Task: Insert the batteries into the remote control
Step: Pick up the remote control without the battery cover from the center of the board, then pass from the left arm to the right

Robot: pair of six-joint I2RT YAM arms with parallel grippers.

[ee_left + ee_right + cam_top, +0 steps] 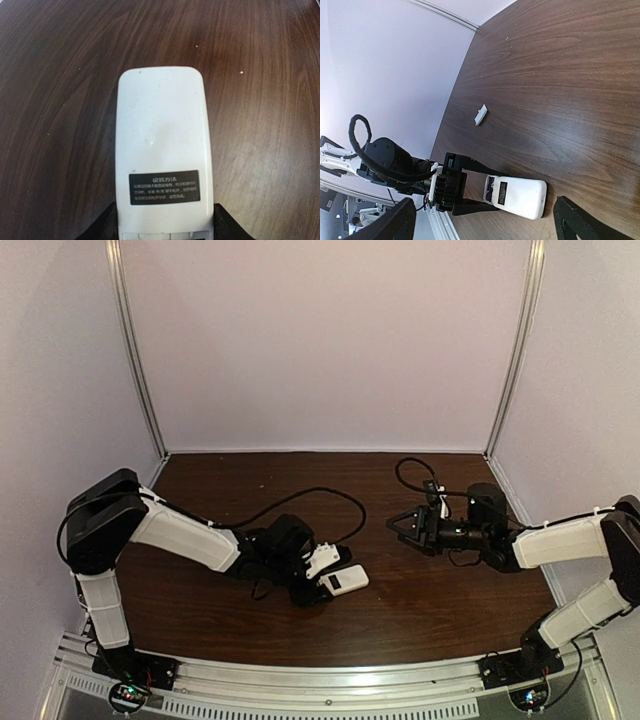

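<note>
One small flat white plastic remote control (162,145) lies on the dark brown wood-grain surface (60,100), white back up, black printed label (164,186) showing. The left gripper (164,231) sets its jaws close along both sides of the remote's end; we cannot tell whether they clamp it. The right gripper (405,525) hovers well apart from it, jaws spread wide. A small loose white flat piece (480,114) lies farther off.

Remote control (342,580) flat on table (420,625), near centre, its near-left end between left gripper (165,231) fingers. Right gripper (398,523) well apart, right. Small loose flat piece (480,114) farther back, toward left wall.
</note>
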